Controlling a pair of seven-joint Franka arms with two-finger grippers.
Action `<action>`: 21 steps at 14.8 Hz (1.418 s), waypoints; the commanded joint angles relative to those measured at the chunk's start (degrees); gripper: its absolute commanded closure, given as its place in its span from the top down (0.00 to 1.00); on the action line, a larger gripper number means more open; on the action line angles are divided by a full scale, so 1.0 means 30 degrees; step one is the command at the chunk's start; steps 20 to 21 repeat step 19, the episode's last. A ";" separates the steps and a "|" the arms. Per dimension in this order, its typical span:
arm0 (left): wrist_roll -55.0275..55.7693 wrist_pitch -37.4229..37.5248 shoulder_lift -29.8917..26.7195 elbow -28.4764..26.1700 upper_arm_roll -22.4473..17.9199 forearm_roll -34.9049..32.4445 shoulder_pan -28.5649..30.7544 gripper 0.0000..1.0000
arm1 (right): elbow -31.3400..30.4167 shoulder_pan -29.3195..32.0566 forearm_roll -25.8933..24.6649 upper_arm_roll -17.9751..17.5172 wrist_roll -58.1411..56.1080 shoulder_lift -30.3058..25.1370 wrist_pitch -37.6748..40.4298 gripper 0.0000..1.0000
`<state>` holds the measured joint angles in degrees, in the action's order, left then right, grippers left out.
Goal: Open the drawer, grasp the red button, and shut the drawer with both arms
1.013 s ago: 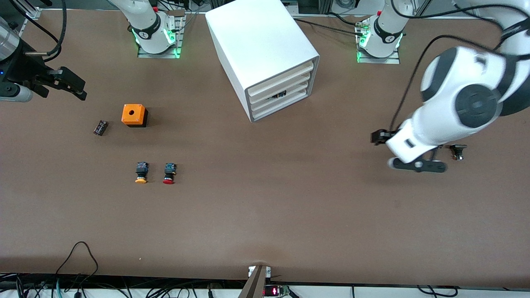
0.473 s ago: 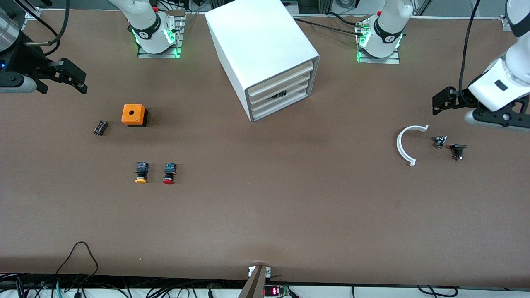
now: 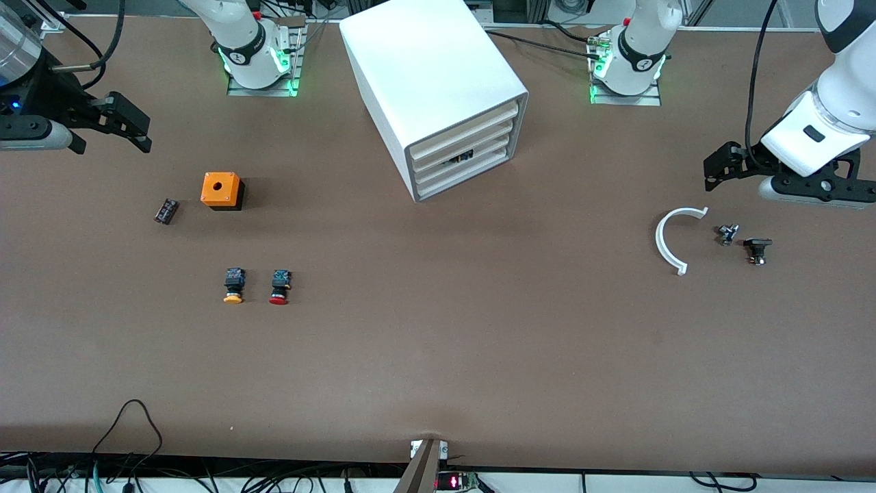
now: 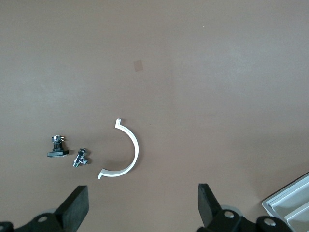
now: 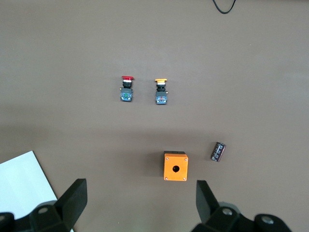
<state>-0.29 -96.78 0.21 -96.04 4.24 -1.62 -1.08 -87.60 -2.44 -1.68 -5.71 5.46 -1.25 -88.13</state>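
The white cabinet stands between the two arm bases with all its drawers shut. The drawer is second from the top. The red-capped button lies on the table, nearer the front camera than the orange box. My right gripper hangs open and holds nothing, over the table at the right arm's end. My left gripper also hangs open and holds nothing. It is over the table at the left arm's end, close to a white arc.
An orange-yellow-capped button lies beside the red one. An orange box with a hole and a small dark cylinder lie nearby. The white arc, a small metal part and a black part lie together.
The left arm has swung away from over the white arc toward its own end of the table, uncovering the arc and the metal part. The right gripper has shifted only slightly.
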 commanded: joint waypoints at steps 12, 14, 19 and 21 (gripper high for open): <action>0.0157 -0.0231 0.0312 0.0752 -0.0065 0.0099 0.0125 1.00 | -0.0215 0.0256 -0.0171 -0.0264 -0.0092 -0.0317 0.0167 1.00; 0.0157 -0.0202 0.0429 0.0957 -0.0065 0.0099 0.0125 1.00 | -0.0157 0.0256 -0.0171 -0.0264 -0.0063 -0.0317 0.0167 1.00; 0.0157 -0.0202 0.0547 0.0957 -0.0036 0.0099 0.0096 1.00 | 0.0048 0.0256 -0.0172 -0.0206 -0.0441 -0.0229 0.0167 1.00; 0.0157 -0.0202 0.0547 0.0957 -0.0036 0.0099 0.0096 1.00 | 0.0048 0.0256 -0.0172 -0.0206 -0.0441 -0.0229 0.0167 1.00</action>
